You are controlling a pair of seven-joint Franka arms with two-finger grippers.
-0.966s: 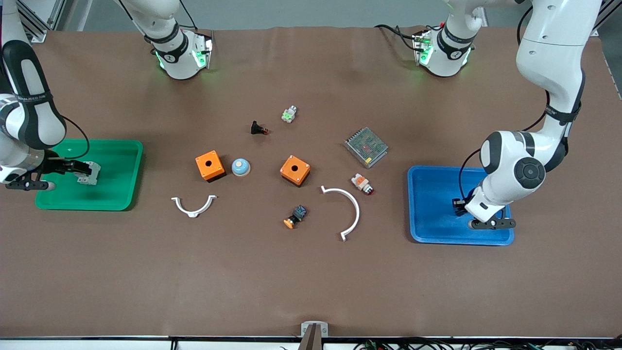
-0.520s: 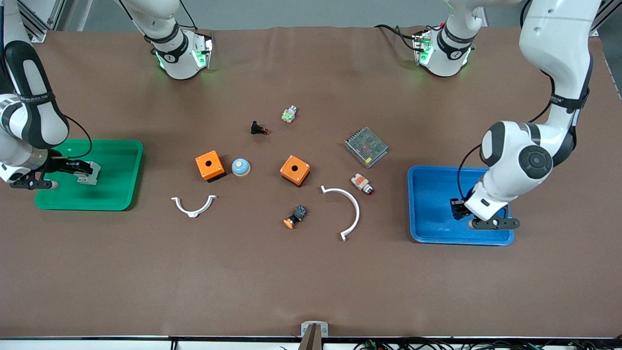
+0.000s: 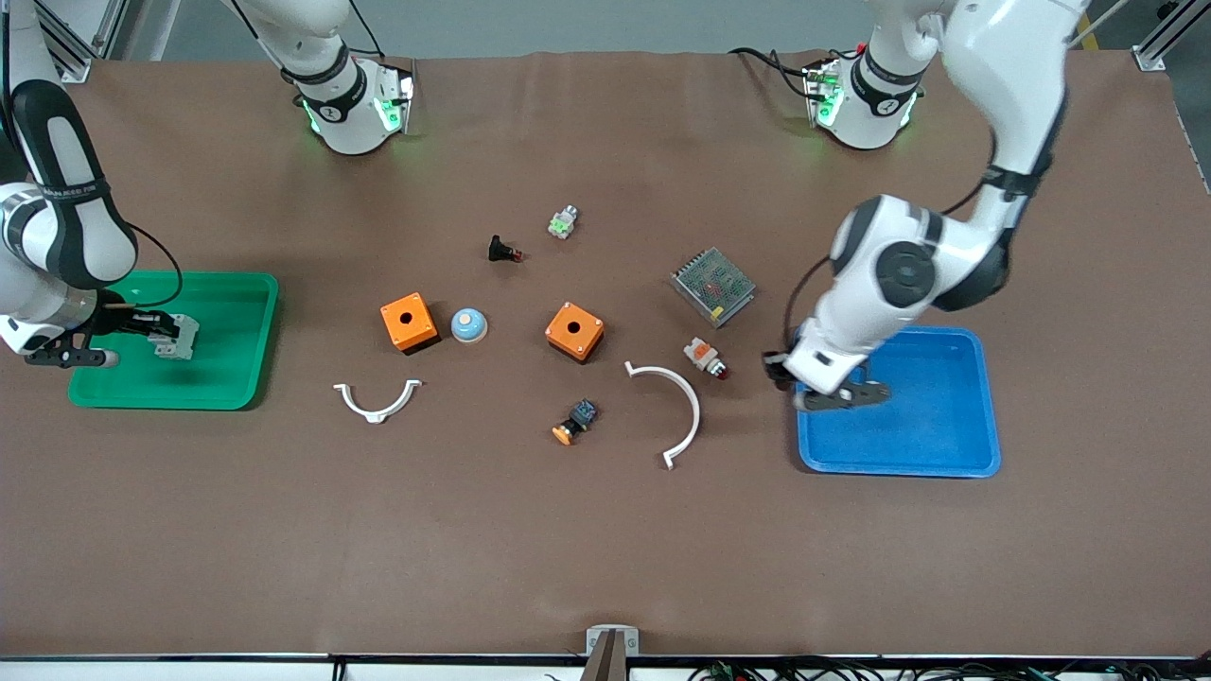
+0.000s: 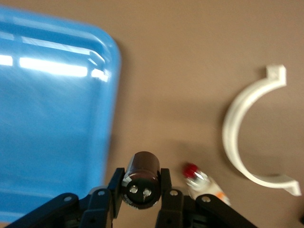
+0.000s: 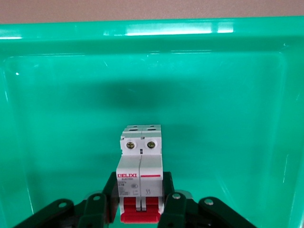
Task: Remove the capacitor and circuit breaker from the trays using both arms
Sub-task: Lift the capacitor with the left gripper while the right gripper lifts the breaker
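My left gripper [image 3: 778, 369] is shut on the capacitor [image 4: 141, 178], a stubby black cylinder with two metal pins on its end. It holds it in the air over the brown table, just outside the blue tray [image 3: 932, 426] at the rim toward the right arm's end. The tray's corner also shows in the left wrist view [image 4: 47, 118]. My right gripper [image 3: 156, 331] is shut on the breaker [image 5: 140, 166], a white-and-grey block with red levers, over the floor of the green tray [image 3: 222, 378]. The breaker [image 3: 178, 336] shows in the front view too.
A white-and-orange button with a red tip [image 3: 706, 357] and a white arc [image 3: 676, 407] lie close to the left gripper. Mid-table lie two orange boxes [image 3: 409, 323] [image 3: 574, 331], a blue dome [image 3: 468, 325], a second arc [image 3: 377, 399], a mesh-covered unit [image 3: 712, 286] and small parts.
The left gripper has swung with the capacitor from over the blue tray's near part to its rim toward the right arm's end. The right gripper has barely moved.
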